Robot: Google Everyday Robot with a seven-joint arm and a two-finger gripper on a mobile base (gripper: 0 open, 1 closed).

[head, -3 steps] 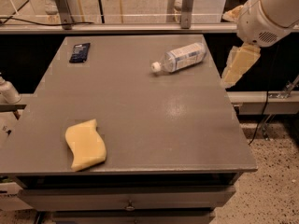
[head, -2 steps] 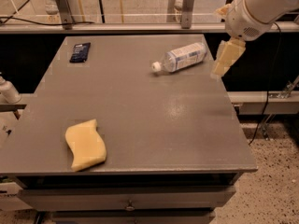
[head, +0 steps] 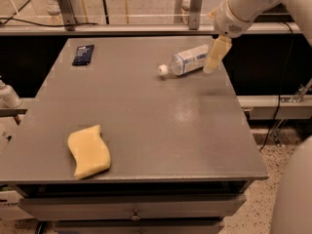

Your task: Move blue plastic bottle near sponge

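Hovering over the 1 o'clock corner of the grey rectangular counter [head: 161,130], the robot's tan padded hand [head: 211,65] hangs tip-down from its white arm, just beside the base end of the clear plastic bottle with the blue-and-white label [head: 189,60]. Whether the two touch is unclear, but the hand is spread wide. The bottle lies on its side, its white cap pointing toward 8 o'clock. The pale yellow, wavy-edged foam sponge [head: 88,151] lies flat at 7 o'clock, well apart from the bottle. A small flat dark blue packet [head: 83,54] sits at 11 o'clock, clear of the route.

The step in hand looks like the approach to the grasp, since the bottle is not yet lifted. The next move calls for settling around the bottle's body across its length and gripping without letting it roll. It then needs carrying toward 7 o'clock, to be set down near the sponge.
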